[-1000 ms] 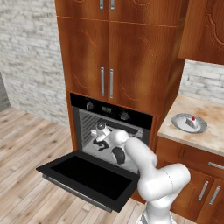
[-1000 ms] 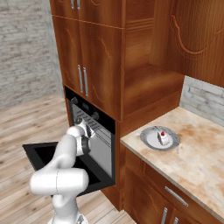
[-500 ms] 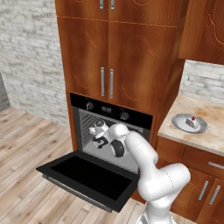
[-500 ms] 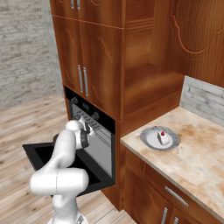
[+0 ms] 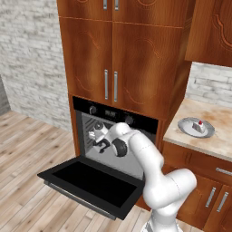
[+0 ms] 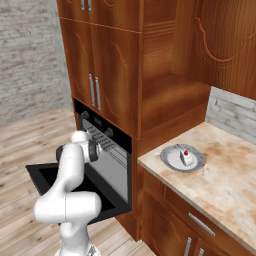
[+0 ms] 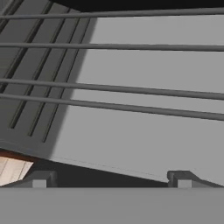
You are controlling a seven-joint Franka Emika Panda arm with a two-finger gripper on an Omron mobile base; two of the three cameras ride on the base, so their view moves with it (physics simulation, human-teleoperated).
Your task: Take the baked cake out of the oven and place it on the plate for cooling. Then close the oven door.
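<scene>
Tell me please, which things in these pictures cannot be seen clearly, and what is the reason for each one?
- Oven interior, left base view: the arm and gripper cover much of it.
- Oven door, right base view: the arm stands before it; its handle cannot be made out.
- Baked cake on the plate, both base views: too small to make out its topping.
- Gripper, hand view: its fingertips are cut by the bottom edge.

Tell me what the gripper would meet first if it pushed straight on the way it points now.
Probably the wire racks inside the oven: the open gripper faces their bars, with the grey inner wall behind. Depth is unclear, so the order is a judgement.
</scene>
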